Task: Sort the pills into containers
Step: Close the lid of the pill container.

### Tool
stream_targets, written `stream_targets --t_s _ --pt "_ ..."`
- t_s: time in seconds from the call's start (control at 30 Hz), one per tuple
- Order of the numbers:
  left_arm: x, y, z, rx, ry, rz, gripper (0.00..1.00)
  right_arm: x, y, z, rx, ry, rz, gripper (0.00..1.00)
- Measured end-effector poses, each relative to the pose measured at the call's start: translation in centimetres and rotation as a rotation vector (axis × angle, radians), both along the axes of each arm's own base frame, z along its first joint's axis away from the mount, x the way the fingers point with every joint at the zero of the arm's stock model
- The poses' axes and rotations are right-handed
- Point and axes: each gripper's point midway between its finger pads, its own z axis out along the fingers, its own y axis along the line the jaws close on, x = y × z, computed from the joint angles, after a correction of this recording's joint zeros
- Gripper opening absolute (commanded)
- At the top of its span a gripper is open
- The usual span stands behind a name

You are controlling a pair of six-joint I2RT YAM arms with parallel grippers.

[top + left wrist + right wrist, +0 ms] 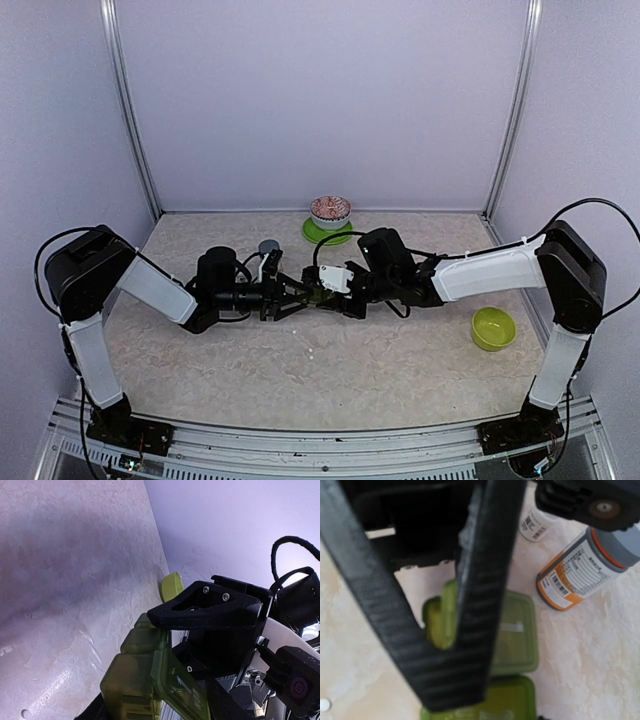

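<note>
Containers: a strip of joined square compartments in translucent dark green plastic with rounded corners. It is held above the table at mid-depth, directly between the two gripper heads. The table surface is a mottled, beige, stone-patterned sheet.

Right gripper: the right wrist view shows its ribbed black fingers set narrow, converging on a raised green flap of the containers. The overhead view does not show this flap.

Left gripper: it reaches in from the left to the near end of the strip. Whether its fingers grip the plastic cannot be told from any view.

Pills: three flat white pills lie on the table below the strip. The left wrist view shows a white disc on the table near the containers.

View differences:
- The right wrist view shows a bottle standing upright, with an orange-and-white printed label and a grey cap. It also shows a second white-labelled bottle beyond it.
- The left wrist view shows a compartment lid standing open.
- The overhead view alone shows a patterned bowl on a green plate at the back wall.
- A lime-green bowl sits at the right, well apart from the strip.
</note>
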Motion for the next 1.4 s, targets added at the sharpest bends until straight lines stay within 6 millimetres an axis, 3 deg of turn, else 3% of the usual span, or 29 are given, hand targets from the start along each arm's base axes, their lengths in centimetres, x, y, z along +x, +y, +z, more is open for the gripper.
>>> stream_targets --t_s 1.0,1.07,1.2,1.27,1.3,1.4 --pt "-0.1 0.8 -0.4 -0.021 0.053 0.044 0.2 0.2 0.2 0.3 0.015 -0.005 -0.008 0.39" --pt "-0.1 0.8 -0.4 -0.023 0.052 0.044 0.28 0.2 0.2 0.4 0.017 -0.005 -0.008 0.39" --pt "-0.2 0.7 0.0 -0.037 0.05 0.038 0.64 0.3 0.2 0.4 0.018 -0.007 -0.014 0.39" --pt "-0.4 0.5 0.4 -0.049 0.038 0.026 0.78 0.4 0.1 0.3 0.014 -0.007 -0.021 0.39" --pt "-0.4 0.5 0.5 -0.054 0.036 0.022 0.94 0.5 0.0 0.1 0.011 -0.008 -0.026 0.39" --pt "-0.5 0.5 0.8 -0.061 0.029 0.017 0.99 0.8 -0.1 -0.2 0.004 -0.005 -0.039 0.39"
